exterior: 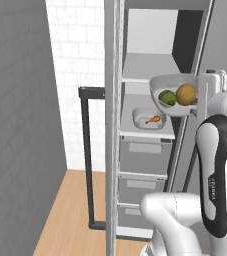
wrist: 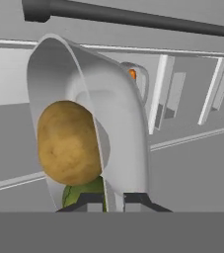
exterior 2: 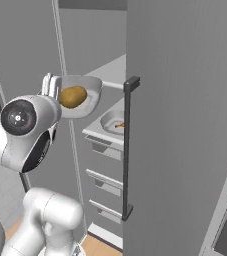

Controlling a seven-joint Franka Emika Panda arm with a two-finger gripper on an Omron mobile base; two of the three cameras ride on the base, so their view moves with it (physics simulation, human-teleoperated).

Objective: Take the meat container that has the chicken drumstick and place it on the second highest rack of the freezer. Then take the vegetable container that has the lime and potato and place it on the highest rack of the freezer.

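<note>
Our hand (wrist: 114, 200) is pinching the near rim of the vegetable bowl (exterior: 177, 95), its fingers pressed tight on the thin wall. The potato (exterior: 186, 93) and the lime (exterior: 167, 98) sit inside, the potato at 3 o'clock of the lime in the left base view. We carry the bowl in the air in front of the open freezer (exterior: 150, 40), about level with the highest rack (exterior: 147, 65), which lies at roughly 10 o'clock from the bowl. The bowl's long axis runs straight out from our hand toward the shelves, mouth up. Below, at 7 o'clock, the meat tray (exterior: 148, 118) with the drumstick (exterior: 153, 119) already rests on the second rack (exterior: 145, 131). We judge a forward push, then release, is what's left.
</note>
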